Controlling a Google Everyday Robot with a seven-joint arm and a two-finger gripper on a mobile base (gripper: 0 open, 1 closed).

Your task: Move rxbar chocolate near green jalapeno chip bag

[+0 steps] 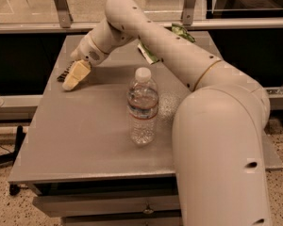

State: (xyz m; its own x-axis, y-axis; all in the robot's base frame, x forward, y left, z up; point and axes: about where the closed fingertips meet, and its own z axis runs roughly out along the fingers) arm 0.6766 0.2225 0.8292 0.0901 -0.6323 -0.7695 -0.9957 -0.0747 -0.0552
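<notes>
The rxbar chocolate (pixel 63 73) lies on the grey table (pixel 85 131) at its far left; only a dark sliver of it shows beside the gripper. My gripper (pixel 74 76) is down at the tabletop, right against the bar and covering most of it. The green jalapeno chip bag (pixel 149 54) lies at the far middle of the table, mostly hidden behind my arm, with another green part showing past the arm (pixel 181 31). The bar is well to the left of the bag.
A clear water bottle (pixel 142 108) with a white cap stands upright in the middle of the table. My arm's large white links (pixel 217 140) cover the table's right side. A glass rail runs behind the table.
</notes>
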